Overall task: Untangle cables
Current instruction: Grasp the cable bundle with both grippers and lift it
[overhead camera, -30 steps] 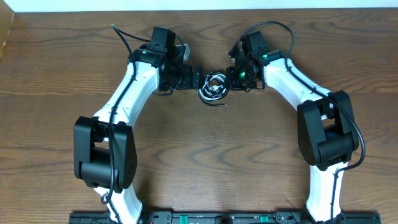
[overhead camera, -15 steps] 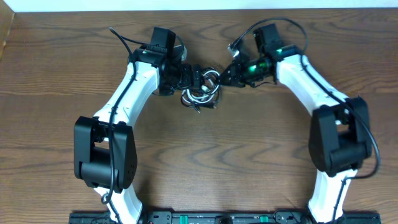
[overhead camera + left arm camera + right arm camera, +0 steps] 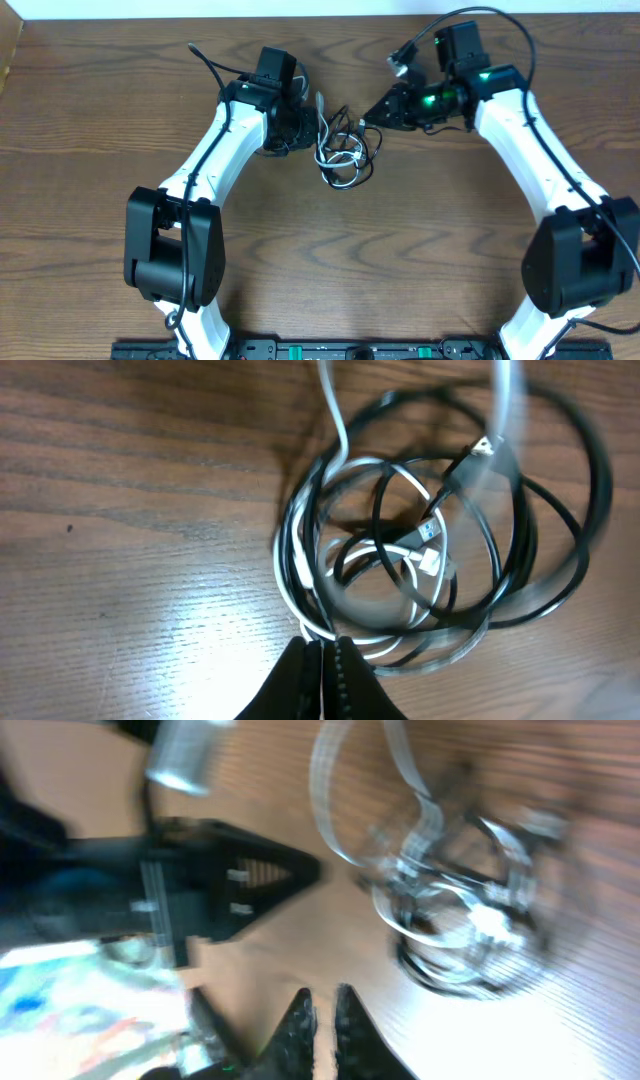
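The cables [image 3: 345, 152] lie as one tangled bundle of black and white loops on the wooden table [image 3: 320, 270] between my two arms. In the left wrist view the cables [image 3: 420, 550] fill the middle, with small plugs inside the loops. My left gripper [image 3: 316, 135] is shut, its tips [image 3: 325, 645] pinched on the near edge of the white and black loops. A white strand rises from the bundle beside it. My right gripper [image 3: 365, 120] hangs just right of the bundle, raised, jaws [image 3: 322, 1000] nearly together with nothing between them. Its view is blurred, and the cables [image 3: 460, 920] lie ahead of it.
Thicker black wires run along both arm bodies, one arching over the right wrist [image 3: 470, 20]. The table's back edge [image 3: 320, 12] runs along the top of the overhead view. The left gripper's black fingers [image 3: 260, 870] show in the right wrist view.
My left gripper has closed on the bundle's edge. The right gripper has let go, pulling back to the right and upward. The bundle has shifted a little to the right and spread looser.
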